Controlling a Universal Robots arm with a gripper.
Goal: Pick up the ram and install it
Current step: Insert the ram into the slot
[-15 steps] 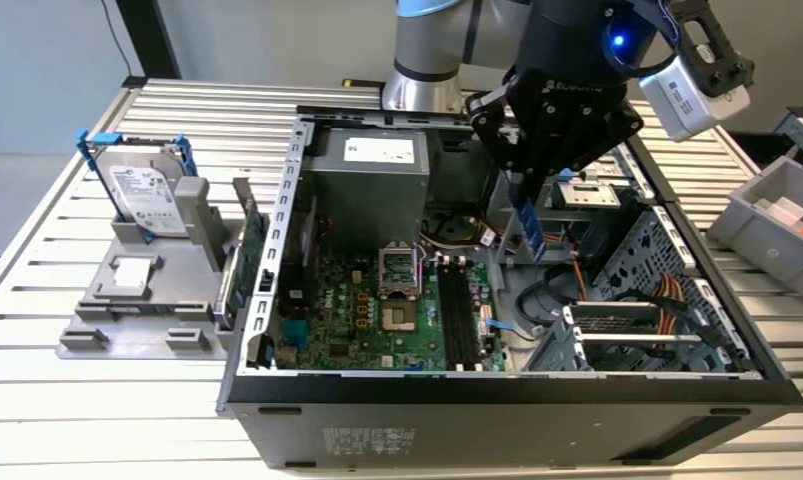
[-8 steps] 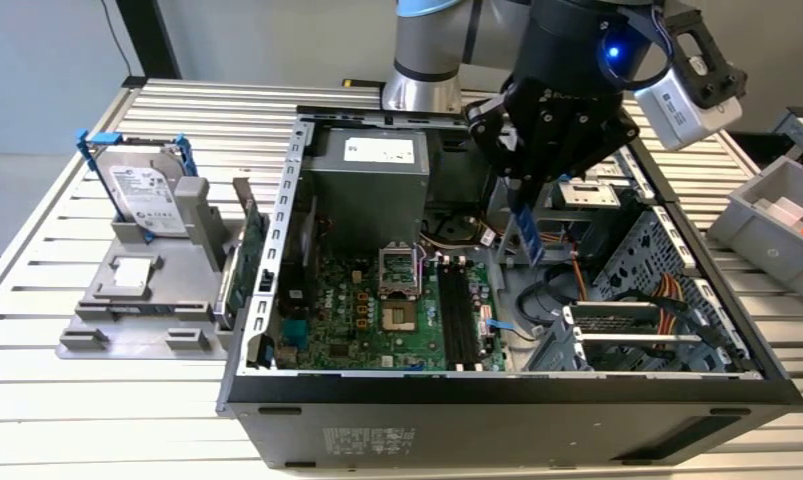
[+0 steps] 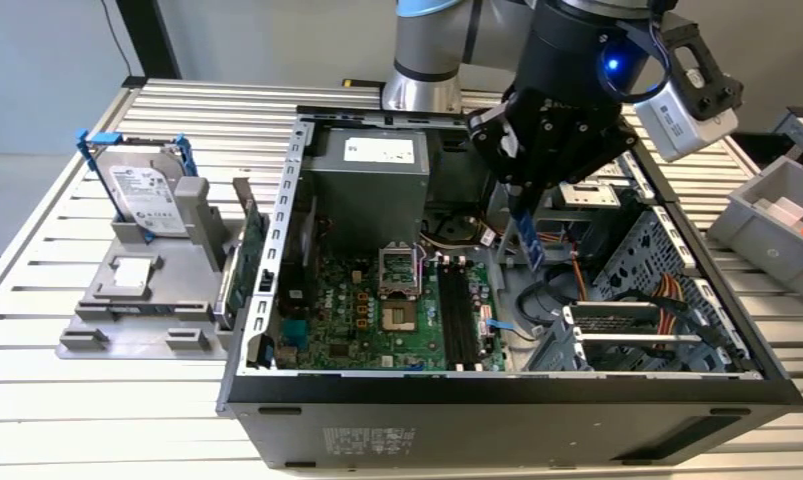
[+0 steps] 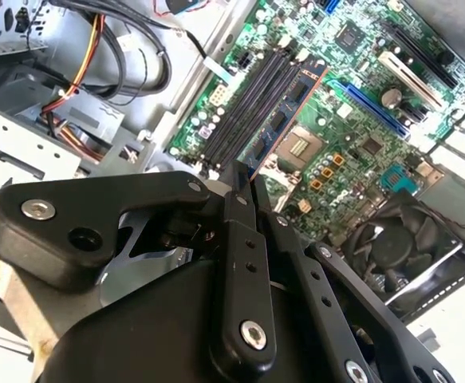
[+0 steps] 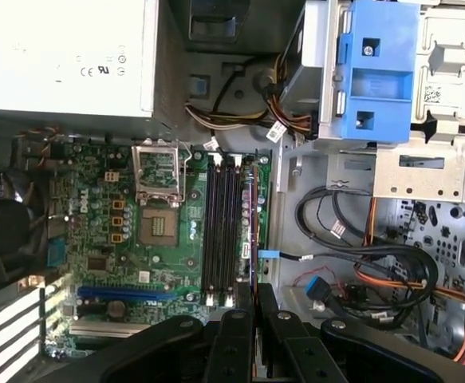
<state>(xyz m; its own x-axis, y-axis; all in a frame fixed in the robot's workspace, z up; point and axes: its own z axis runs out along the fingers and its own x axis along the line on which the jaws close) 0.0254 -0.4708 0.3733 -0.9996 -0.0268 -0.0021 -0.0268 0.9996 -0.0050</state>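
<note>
Above the open computer case (image 3: 508, 390), the gripper (image 3: 524, 215) is hanging with its fingers (image 4: 240, 239) clamped on the ram (image 3: 531, 240), which is pointing downward on edge toward the motherboard (image 3: 374, 310). Seen in the second wrist view, the ram (image 4: 284, 120) is reaching out from the fingertips over the row of dark memory slots (image 4: 252, 100); whether it is touching a slot cannot be told. Seen in the first wrist view, the ram (image 5: 250, 215) is showing as a thin strip just beside the memory slots (image 5: 220, 231), on the side away from the processor socket (image 5: 159, 209). Beside the case, toward the exterior view's left, a silver hard drive (image 3: 144, 190) in a blue frame is standing upright in a grey holder (image 3: 141, 300) on the slatted table (image 3: 54, 200).
</note>
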